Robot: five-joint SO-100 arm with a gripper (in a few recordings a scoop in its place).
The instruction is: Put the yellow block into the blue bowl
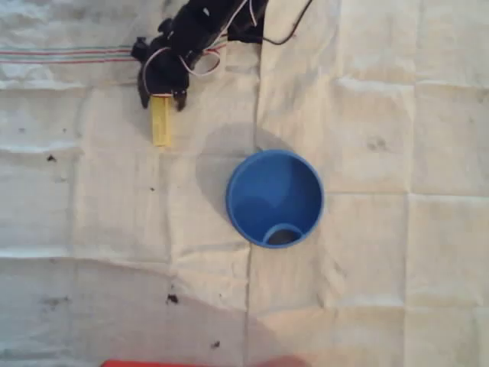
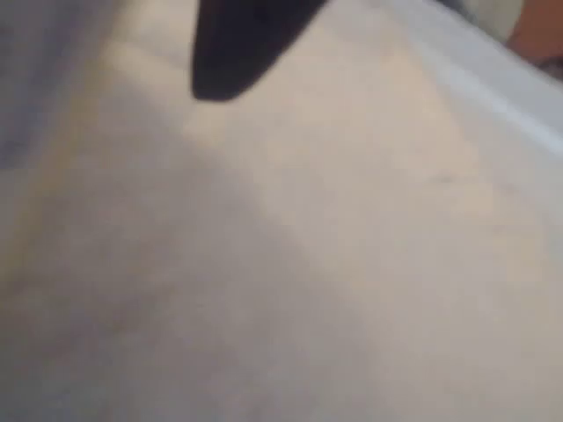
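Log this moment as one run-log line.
stage: at pickup | gripper: fingers on either side of the yellow block's top end, grip unclear | blue bowl: upright, empty, down-right of block in overhead view | cloth: creased

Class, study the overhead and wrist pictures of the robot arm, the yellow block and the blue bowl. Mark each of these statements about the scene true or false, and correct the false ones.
1. The yellow block lies inside the blue bowl. False: it is outside, up and to the left of the bowl in the overhead view.
2. The gripper is at the block's upper end. True.
3. The bowl lies tipped on its side. False: it stands upright, opening upward.
4. The block's long side runs roughly up-down in the overhead view. True.
5. A cloth covers the table. True.
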